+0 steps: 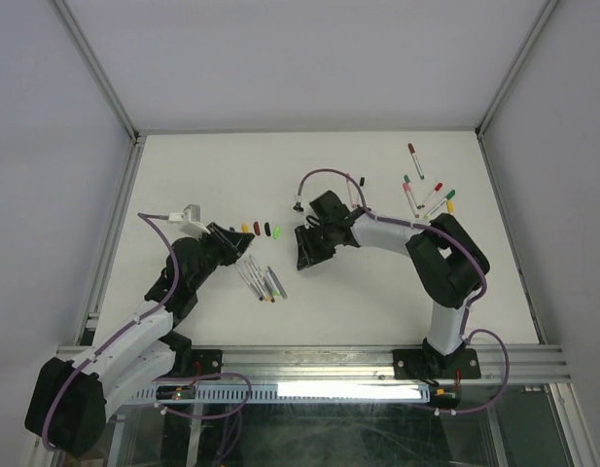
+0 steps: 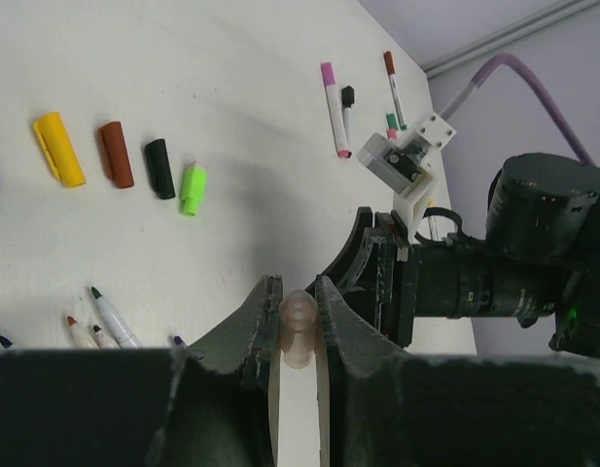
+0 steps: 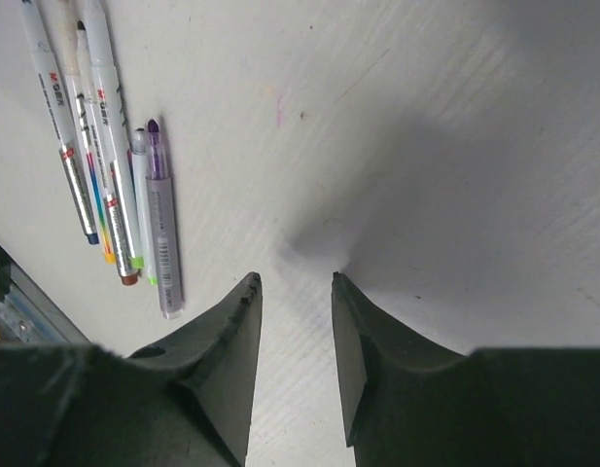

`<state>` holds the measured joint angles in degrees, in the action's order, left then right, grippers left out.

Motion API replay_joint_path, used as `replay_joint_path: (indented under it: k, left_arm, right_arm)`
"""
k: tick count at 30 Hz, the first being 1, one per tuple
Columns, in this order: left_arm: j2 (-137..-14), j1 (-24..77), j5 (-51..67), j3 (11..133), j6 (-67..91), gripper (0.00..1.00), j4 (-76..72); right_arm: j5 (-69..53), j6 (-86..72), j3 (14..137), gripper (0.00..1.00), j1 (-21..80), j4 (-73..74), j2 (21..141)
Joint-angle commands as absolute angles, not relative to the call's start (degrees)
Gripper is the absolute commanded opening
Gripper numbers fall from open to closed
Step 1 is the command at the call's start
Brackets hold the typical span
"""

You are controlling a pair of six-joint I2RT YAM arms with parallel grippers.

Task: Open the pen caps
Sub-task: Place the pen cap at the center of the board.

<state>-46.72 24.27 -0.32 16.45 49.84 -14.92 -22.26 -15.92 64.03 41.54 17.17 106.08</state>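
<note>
Left tool (image 2: 298,289) pinches a pen barrel (image 2: 298,331), right tool (image 3: 296,282) spread and empty; five pen caps (image 2: 115,154) lie off, while the far pens (image 1: 431,199) look capped.

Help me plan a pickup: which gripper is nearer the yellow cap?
Left. The left gripper sits close beside the yellow cap; the right gripper lies past the green cap at the row's far end.

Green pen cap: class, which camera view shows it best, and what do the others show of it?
Left wrist view: the green pen cap lies large and sharp beside the black cap. The top external view shows only a tiny green speck; the right wrist view misses it.
</note>
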Motion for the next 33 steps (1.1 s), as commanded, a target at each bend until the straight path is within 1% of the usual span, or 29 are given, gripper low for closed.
replay_joint_path:
  k: [1, 3, 8, 10, 15, 19, 29, 33]
  left_arm:
    - [-48.53, 24.02, 4.91, 18.2, 48.56, 0.0, -19.2]
    - [-49.59, 24.07, 5.97, 18.51, 48.54, 0.0, -19.77]
    - [-52.35, 25.48, 6.46, 19.42, 48.2, 0.0, -20.83]
    - [-53.84, 26.88, 5.07, 20.31, 47.36, 0.0, -20.41]
    - [-58.97, 33.05, -2.09, 24.57, 44.48, 0.0, -16.04]
    - [-65.3, 37.63, -7.48, 30.03, 42.15, 0.0, -11.28]
    - [-83.55, 44.14, -15.84, 45.98, 39.52, 0.0, 0.76]
    - [-89.03, 45.4, -17.95, 50.2, 38.92, 0.0, 3.54]
  right_arm:
    - [-25.23, -7.55, 67.47, 0.36, 39.43, 20.96, 102.14]
    - [-28.08, -4.33, 68.69, 0.36, 37.72, 23.46, 101.6]
    - [-43.14, 9.48, 71.25, 0.36, 30.61, 32.74, 102.28]
    - [-45.9, 13.74, 72.65, 0.36, 28.75, 36.96, 103.29]
    - [-45.0, 16.92, 73.44, 0.36, 26.58, 39.39, 103.01]
    - [-45.26, 17.55, 73.35, 0.36, 25.64, 39.47, 102.34]
    - [-45.31, 18.1, 73.12, 0.36, 23.85, 39.64, 101.63]
    - [-45.27, 18.19, 73.06, 0.36, 23.49, 39.65, 101.22]
